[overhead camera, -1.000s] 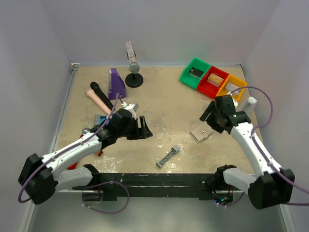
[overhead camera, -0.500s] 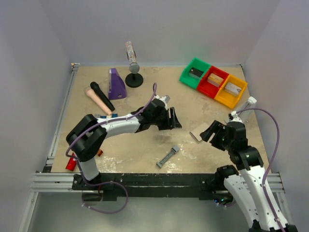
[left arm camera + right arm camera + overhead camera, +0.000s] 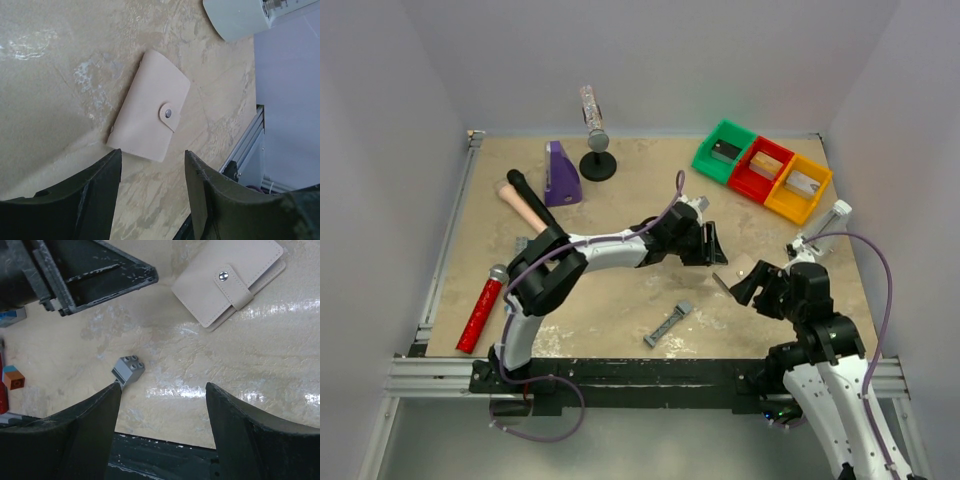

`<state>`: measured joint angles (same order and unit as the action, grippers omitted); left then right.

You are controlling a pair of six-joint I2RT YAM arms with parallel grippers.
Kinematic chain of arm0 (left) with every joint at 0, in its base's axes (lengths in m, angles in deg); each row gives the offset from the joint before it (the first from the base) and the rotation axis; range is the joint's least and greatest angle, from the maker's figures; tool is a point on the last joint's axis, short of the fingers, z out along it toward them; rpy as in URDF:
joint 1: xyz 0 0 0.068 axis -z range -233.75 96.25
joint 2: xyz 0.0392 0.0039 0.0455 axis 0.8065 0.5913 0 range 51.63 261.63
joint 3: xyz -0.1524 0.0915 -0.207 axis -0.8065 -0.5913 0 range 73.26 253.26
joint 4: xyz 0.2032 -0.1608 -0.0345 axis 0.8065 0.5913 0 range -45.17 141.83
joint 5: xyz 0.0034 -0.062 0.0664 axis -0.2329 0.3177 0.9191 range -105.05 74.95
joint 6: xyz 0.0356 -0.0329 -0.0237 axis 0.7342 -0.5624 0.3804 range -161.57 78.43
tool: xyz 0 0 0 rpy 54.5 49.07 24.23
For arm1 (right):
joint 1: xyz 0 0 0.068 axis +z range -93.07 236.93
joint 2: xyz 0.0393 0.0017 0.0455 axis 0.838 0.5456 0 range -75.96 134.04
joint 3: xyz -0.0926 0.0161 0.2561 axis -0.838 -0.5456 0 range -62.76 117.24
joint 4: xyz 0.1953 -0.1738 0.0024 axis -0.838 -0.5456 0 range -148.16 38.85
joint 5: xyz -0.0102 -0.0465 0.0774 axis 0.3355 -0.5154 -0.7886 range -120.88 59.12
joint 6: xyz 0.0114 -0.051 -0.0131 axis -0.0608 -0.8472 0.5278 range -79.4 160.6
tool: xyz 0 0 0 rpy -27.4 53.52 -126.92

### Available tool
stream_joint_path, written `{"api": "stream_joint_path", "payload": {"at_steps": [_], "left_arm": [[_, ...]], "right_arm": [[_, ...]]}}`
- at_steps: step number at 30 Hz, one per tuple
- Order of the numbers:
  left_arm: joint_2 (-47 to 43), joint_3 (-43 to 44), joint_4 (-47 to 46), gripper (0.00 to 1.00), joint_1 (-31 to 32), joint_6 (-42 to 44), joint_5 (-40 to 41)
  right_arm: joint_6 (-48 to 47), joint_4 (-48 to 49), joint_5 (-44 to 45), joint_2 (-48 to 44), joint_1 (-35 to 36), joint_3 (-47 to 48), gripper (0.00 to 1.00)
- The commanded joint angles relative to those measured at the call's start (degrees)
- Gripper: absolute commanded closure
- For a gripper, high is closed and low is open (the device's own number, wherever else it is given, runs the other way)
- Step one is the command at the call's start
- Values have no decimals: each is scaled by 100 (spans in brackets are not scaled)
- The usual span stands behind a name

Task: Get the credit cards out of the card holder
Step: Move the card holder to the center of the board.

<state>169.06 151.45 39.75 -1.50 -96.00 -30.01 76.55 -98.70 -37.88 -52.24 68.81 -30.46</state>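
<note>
- Just right of centre on the tan surface lies the card holder, a pale beige wallet. It is flat and closed, with its strap fastened by a metal snap, so its inside is hidden.
- The left end effector is stretched across from the left arm and hangs just to the holder's left. Its dark fingers are spread with nothing between them. In the wrist view the holder sits just beyond the fingertips, apart from them.
- The right end effector hovers on the holder's near side, just beside it. Its fingers stand wide apart and hold nothing. The holder lies ahead of them and towards the right finger, untouched.
- The holder therefore sits between the two end effectors, which face each other closely over it.
- A grey studded bar lies on the surface nearer the arms, to the holder's left and clear of it.
- A green bin, a red bin and an orange bin stand in a row at the far right, well apart from the holder.
- A metal rail at the surface's edge shows near the holder in the left wrist view.
- A black front rail marks the near edge.
- Bare surface spreads across the middle, between the holder and the left side.
- A purple wedge, a black stand and a red glittery microphone keep to the left side.
</note>
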Motion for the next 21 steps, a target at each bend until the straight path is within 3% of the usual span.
{"api": "stream_joint_path", "payload": {"at_steps": [1, 14, 21], "left_arm": [[394, 749, 252, 43, 101, 213, -7], [1142, 2076, 2089, 39, 294, 1540, 784], [1291, 2156, 2318, 38, 391, 1752, 714]], "right_arm": [[-149, 150, -248, -61, -10, -48, 27], [-131, 106, -424, -360, -10, -56, 27], [-140, 106, -425, -316, -1, -39, 26]]}}
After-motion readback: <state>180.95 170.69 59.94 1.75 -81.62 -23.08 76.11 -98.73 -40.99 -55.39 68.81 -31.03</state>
